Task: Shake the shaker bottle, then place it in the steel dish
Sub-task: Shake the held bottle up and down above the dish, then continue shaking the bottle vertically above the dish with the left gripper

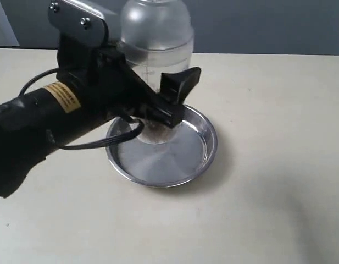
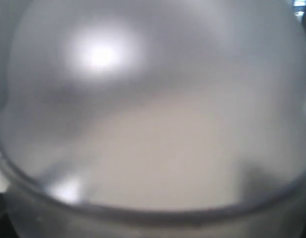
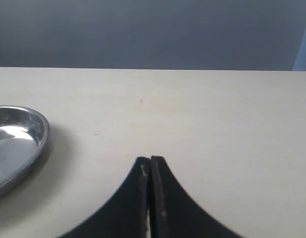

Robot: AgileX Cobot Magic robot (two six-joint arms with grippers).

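- The shaker bottle [image 1: 156, 38] stands upright in the grip of the left hand [image 1: 161, 85], with its frosted dome uppermost and its body narrowing downward.
- A small heap of brown granules [image 1: 156, 130] sits in the bottle's narrow lower end.
- That lower end is over the steel dish [image 1: 183, 159], toward the dish's 11 o'clock side in the exterior view. I cannot tell whether the base touches the dish floor or hangs just above it.
- The left hand is clamped around the bottle's middle. One black finger [image 1: 181, 81] presses the bottle's 3 o'clock side, and the other is hidden behind it.
- From the left wrist camera the bottle's dome [image 2: 153, 99] fills nearly everything, blurred and milky, with a bright glare spot on it.
- The left arm [image 1: 43, 115] reaches in from the dish's 9 o'clock side, dark, with a yellow label [image 1: 62, 96] on it.
- A black cable [image 1: 98, 144] loops beneath the arm and crosses the dish's rim.
- The dish rests flat on the pale bench [image 1: 268, 181], shiny and holding nothing.
- The right hand [image 3: 150, 163] hovers low over bare bench [image 3: 217, 119], its two black fingers pressed together with nothing between them.
- The dish's rim [image 3: 41, 134] shows near the right hand but apart from it.
- A grey wall [image 3: 153, 29] stands behind the bench.
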